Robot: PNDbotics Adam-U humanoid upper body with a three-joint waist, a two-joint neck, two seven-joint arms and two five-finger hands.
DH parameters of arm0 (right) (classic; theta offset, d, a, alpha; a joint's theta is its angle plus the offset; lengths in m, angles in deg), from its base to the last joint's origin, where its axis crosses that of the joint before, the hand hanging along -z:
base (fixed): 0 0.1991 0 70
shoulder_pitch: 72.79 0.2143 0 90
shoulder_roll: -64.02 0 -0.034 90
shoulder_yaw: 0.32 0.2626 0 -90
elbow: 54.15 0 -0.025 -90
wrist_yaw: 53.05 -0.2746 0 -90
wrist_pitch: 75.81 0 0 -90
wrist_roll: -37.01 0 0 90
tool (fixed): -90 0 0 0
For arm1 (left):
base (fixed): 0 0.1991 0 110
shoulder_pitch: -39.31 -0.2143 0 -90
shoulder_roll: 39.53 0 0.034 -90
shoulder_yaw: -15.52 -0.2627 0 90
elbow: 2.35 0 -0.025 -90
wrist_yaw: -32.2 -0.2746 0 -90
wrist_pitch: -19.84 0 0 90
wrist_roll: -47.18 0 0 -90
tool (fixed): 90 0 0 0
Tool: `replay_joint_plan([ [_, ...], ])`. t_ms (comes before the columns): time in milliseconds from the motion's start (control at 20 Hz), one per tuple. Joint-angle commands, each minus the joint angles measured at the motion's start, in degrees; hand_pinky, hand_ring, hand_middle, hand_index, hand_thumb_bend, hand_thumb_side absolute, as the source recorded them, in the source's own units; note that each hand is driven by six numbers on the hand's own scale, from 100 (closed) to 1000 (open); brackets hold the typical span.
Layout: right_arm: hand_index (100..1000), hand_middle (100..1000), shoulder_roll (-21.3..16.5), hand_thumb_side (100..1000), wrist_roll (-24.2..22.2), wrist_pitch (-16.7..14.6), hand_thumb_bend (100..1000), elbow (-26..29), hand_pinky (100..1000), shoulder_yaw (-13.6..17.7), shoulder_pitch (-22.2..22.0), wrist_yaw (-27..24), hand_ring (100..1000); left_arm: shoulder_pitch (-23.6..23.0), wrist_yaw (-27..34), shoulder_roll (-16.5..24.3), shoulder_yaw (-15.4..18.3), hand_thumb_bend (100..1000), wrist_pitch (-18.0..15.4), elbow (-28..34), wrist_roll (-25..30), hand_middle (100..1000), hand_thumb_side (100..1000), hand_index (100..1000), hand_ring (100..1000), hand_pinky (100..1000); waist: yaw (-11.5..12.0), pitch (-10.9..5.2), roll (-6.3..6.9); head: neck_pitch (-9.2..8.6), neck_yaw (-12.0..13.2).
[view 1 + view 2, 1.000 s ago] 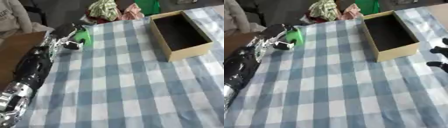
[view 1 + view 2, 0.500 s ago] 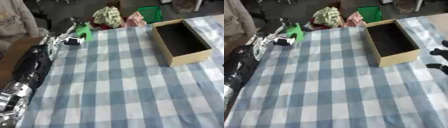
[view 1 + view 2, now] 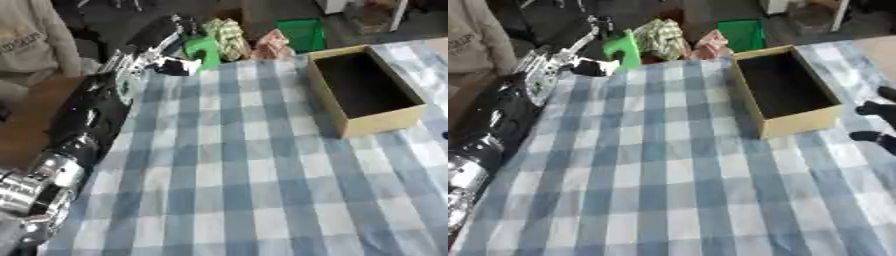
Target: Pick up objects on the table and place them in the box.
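Our table point(image 3: 262, 190) wears a blue-and-white checked cloth, with the open cardboard box point(image 3: 360, 89) empty at its right side. Our left hand point(image 3: 166, 47) is raised at the far left corner, fingers curled round a green object point(image 3: 203, 50). Of our right hand point(image 3: 877, 122) only dark fingertips show at the right edge; we cannot tell its pose

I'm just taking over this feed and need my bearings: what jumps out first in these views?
The left arm stretches up the left side, its left hand at the far left corner of the checked table with a green object at its fingers. The open cardboard box sits empty at the far right. The right hand shows only as dark fingers at the right edge, beside the box.
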Motion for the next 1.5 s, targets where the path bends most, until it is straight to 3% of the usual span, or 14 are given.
replay_joint_plan([
  [50,936,715,-0.20,679,-0.90,0.05,100,0.41,705,-0.52,0.97,-0.39,1000,2.36,1.73,-1.78,-1.47,100,-1.40,2.83,1.71,390,246,606,463,590,-0.43,-1.17,-0.72,-0.67,0.76],
  [400,929,713,1.18,694,-2.65,0.65,100,-0.28,705,-2.40,2.40,-0.53,1000,3.43,3.18,-7.13,-3.89,100,-3.96,5.15,3.09,394,248,607,470,597,-3.16,-0.82,-0.86,-1.60,1.87],
  [1050,896,710,3.79,729,-5.92,1.40,100,-1.00,704,-5.61,5.66,0.21,1000,3.84,0.81,-8.18,-4.51,100,-5.93,7.79,-4.46,407,265,612,484,603,-10.37,1.81,0.92,-3.91,3.05],
  [1300,889,710,4.52,752,-6.55,1.52,100,-1.02,704,-6.21,6.27,0.73,1000,3.80,-3.52,-8.26,-4.78,100,-7.67,9.03,-10.89,432,189,617,508,605,-12.43,3.08,1.93,-5.10,3.74],
  [1500,886,710,4.84,766,-6.85,1.58,100,-1.08,704,-6.47,6.60,1.10,1000,3.47,-10.43,-8.53,-5.03,100,-8.22,8.74,-14.42,459,195,631,533,618,-13.34,3.89,2.69,-5.61,3.97],
])
